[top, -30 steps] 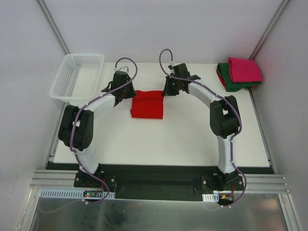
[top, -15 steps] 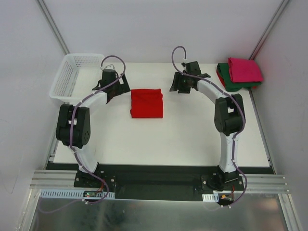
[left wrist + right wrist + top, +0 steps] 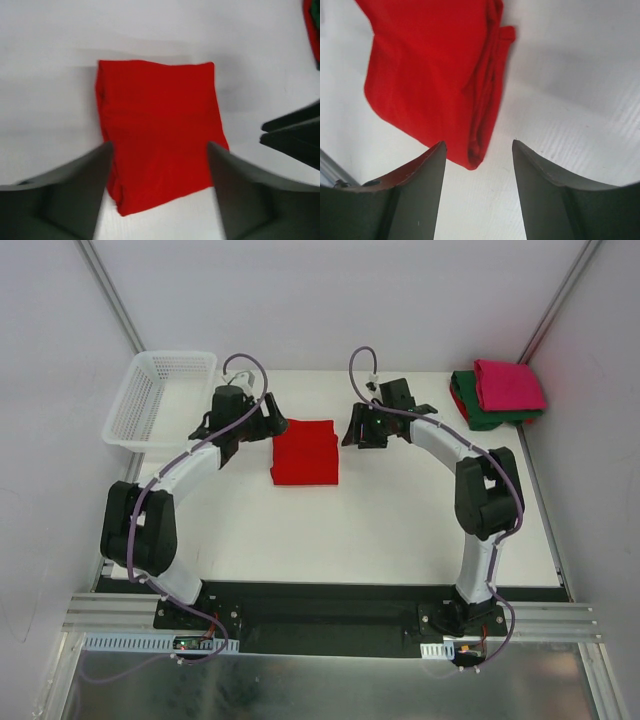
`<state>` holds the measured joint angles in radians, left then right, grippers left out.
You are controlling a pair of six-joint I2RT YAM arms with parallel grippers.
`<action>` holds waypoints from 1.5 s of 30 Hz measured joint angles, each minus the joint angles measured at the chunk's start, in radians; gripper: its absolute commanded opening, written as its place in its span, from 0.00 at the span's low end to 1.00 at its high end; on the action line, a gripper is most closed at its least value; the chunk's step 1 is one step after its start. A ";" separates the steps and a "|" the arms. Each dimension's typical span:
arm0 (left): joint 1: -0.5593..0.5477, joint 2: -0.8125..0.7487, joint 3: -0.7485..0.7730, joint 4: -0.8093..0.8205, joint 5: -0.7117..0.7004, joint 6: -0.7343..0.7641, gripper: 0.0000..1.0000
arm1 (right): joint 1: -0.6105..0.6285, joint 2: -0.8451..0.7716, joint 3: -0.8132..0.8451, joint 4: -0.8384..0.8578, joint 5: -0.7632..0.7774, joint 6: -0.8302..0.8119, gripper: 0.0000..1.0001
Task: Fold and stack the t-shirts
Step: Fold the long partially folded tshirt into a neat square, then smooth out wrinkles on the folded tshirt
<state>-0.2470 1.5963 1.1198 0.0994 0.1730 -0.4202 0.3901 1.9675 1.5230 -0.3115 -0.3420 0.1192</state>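
Observation:
A bright red t-shirt [image 3: 305, 452] lies folded into a rectangle on the white table, between my two grippers. My left gripper [image 3: 272, 425] hovers at its left far corner, open and holding nothing; in the left wrist view the red t-shirt [image 3: 159, 130] fills the gap between the fingers. My right gripper [image 3: 351, 431] stands open just right of the shirt. The right wrist view has the shirt's folded edge [image 3: 485, 107] ahead of the empty fingers. A magenta-pink t-shirt [image 3: 508, 384] lies folded on a dark green t-shirt [image 3: 478, 412] at the far right corner.
A white mesh basket [image 3: 160, 396] stands at the table's far left corner. Grey walls close in on both sides, and the table's right edge [image 3: 538, 490] runs close to the stacked shirts.
Both grippers let go of the red shirt, opened and drew apart. They have since moved back toward its far corners. The shirt now lies flat, folded.

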 measured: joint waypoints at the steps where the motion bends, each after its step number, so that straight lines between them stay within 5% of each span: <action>1: -0.010 0.000 -0.011 0.008 0.015 -0.010 0.25 | 0.003 -0.005 -0.006 0.009 -0.023 0.004 0.56; 2: -0.021 0.001 -0.029 0.024 0.038 -0.013 0.07 | 0.006 -0.006 -0.010 0.021 -0.041 0.009 0.54; 3: -0.031 0.005 -0.045 0.039 0.062 -0.020 0.03 | 0.008 -0.006 -0.012 0.031 -0.062 0.016 0.53; 6: -0.042 0.038 -0.065 0.081 0.118 -0.048 0.00 | 0.014 -0.006 -0.013 0.047 -0.106 0.027 0.28; 7: -0.042 0.052 -0.066 0.093 0.131 -0.053 0.00 | 0.015 -0.006 -0.010 0.050 -0.125 0.033 0.10; 9: -0.041 0.095 -0.066 0.128 0.162 -0.069 0.00 | 0.019 0.003 0.005 0.055 -0.160 0.041 0.01; 25: -0.039 0.359 0.082 0.264 0.327 -0.151 0.00 | 0.037 0.242 0.173 0.180 -0.431 0.192 0.01; 35: -0.024 0.379 0.086 0.291 0.341 -0.161 0.00 | 0.040 0.399 0.238 0.263 -0.488 0.255 0.01; 45: 0.034 0.571 0.204 0.257 0.349 -0.192 0.00 | 0.040 0.426 0.196 0.281 -0.489 0.261 0.01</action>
<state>-0.2127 2.1670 1.3239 0.3565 0.5217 -0.6117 0.4297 2.3932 1.7187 -0.0303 -0.8307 0.3801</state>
